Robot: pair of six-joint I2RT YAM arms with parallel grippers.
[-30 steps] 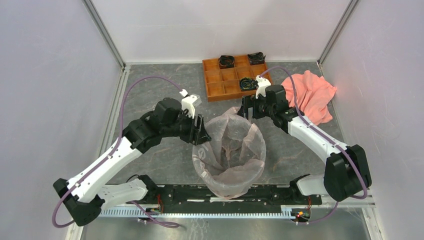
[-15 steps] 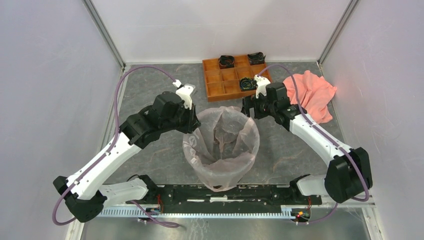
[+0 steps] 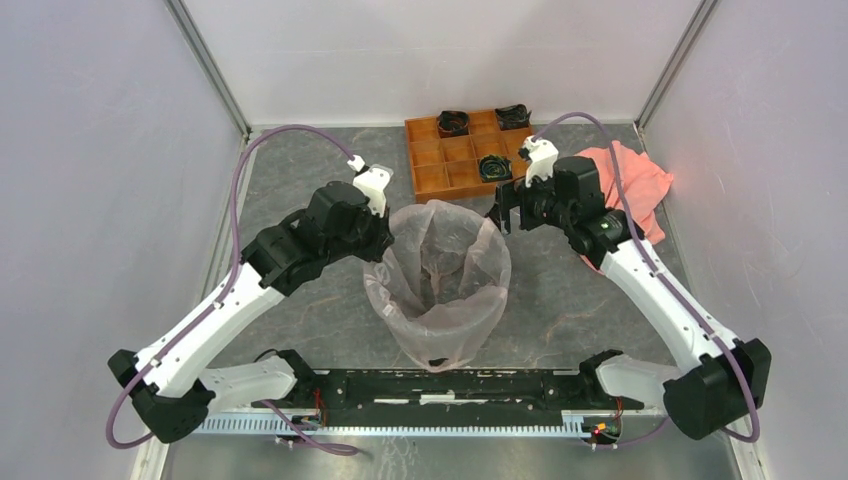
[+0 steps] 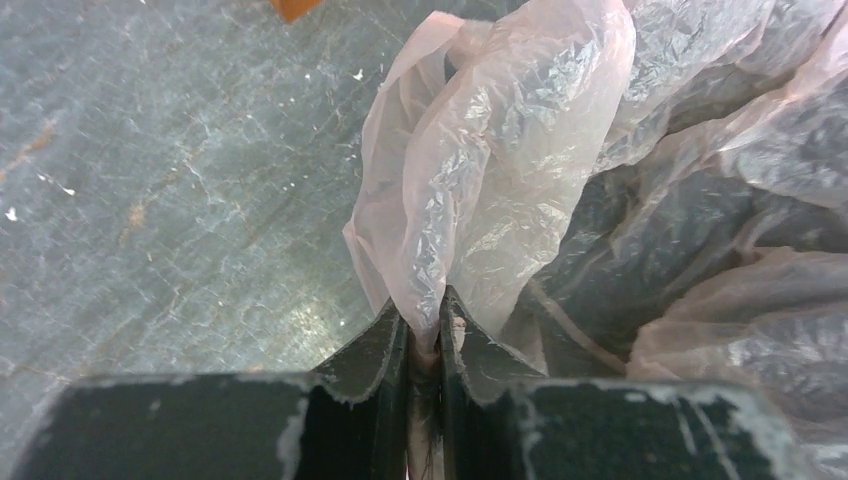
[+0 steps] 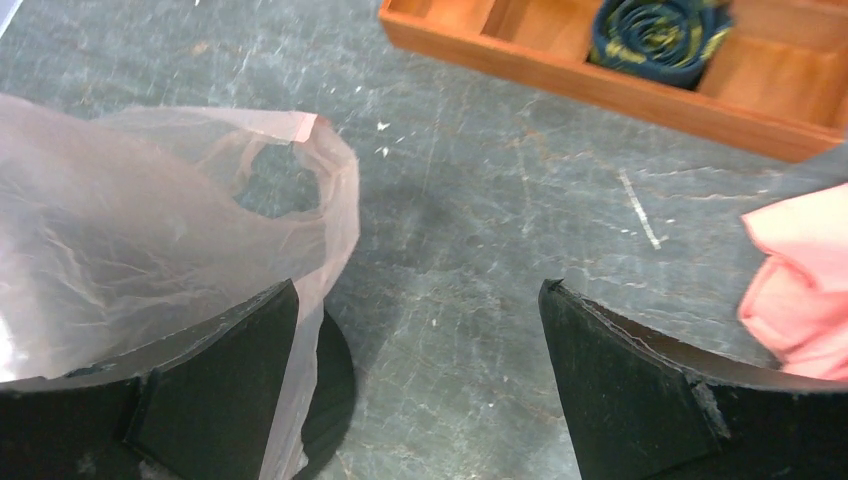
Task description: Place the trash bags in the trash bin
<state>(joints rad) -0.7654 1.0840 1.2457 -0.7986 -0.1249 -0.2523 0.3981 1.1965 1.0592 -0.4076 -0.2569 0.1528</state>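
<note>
Pale pink translucent film, the trash bag, is draped into and over the trash bin. The bin stands at the middle of the grey table, between the two arms.

Left gripper: jaws almost closed, pinching an upright fold of the bag at the bin's far left rim.

Right gripper: jaws spread wide, nothing held. It sits at the bin's far right rim, with one finger against the bag film, below a handle loop.

An orange compartment tray at the far side holds dark rolled items. A salmon cloth lies on the right, apart from the bin.
</note>
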